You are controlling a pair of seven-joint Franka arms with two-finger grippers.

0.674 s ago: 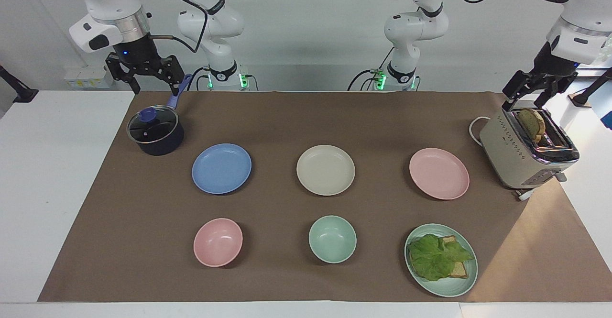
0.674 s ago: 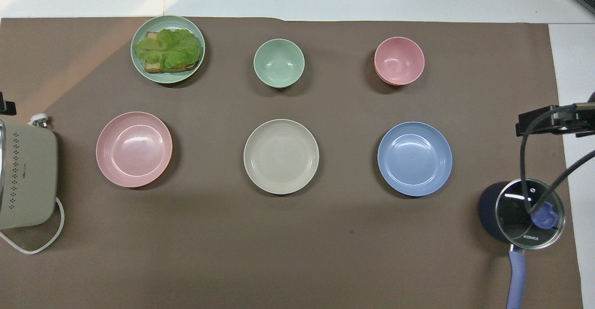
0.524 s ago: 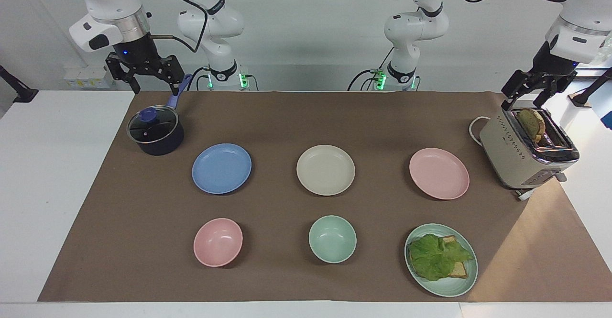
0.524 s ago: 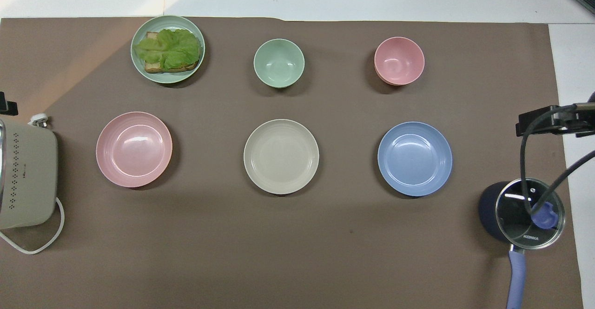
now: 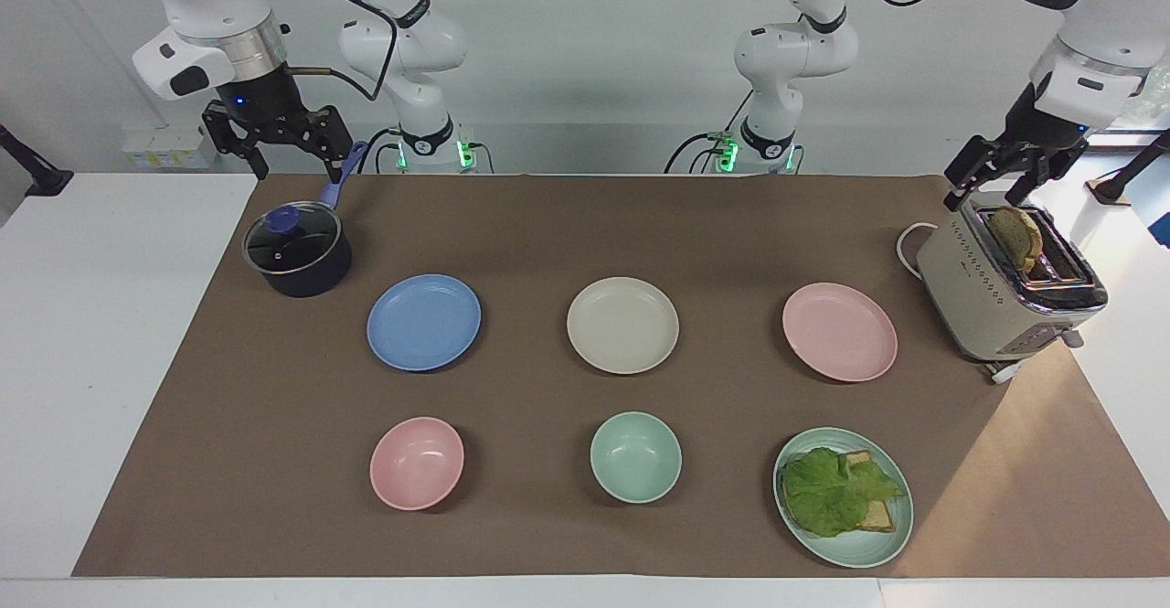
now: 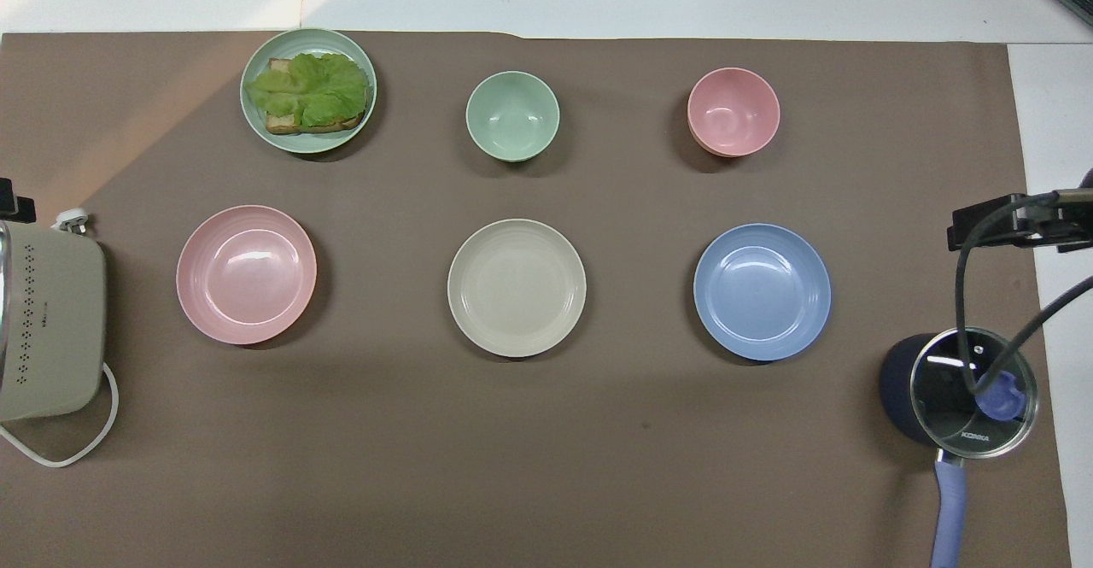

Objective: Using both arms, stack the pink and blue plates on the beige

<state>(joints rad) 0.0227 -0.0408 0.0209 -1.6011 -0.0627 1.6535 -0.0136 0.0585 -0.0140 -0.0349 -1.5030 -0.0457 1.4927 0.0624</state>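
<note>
Plates sit three in a row on the brown-covered table [image 5: 585, 224], all shallow, round, matte and of equal size: a cream-beige plate [image 5: 622, 325] in the middle, a periwinkle-blue plate [image 5: 423, 322] beside it toward the right arm's end, a pale pink plate [image 5: 839, 331] beside it toward the left arm's end, none touching.

Counted: three plain plates; one mint-green plate with lettuce and bread [image 5: 844, 496]; two bowls, a small pink bowl [image 5: 416, 463] and a mint-green bowl [image 5: 635, 456], both farther from the robots than the beige plate; one dark lidded saucepan [image 5: 297, 250]; one cream toaster [image 5: 1010, 293].

Right pincer [image 5: 277, 146] hangs released over the saucepan's handle, unchanged from a moment ago. Left pincer [image 5: 992, 183], empty and spread, has moved slightly inward by the toaster. The plates have not moved.
</note>
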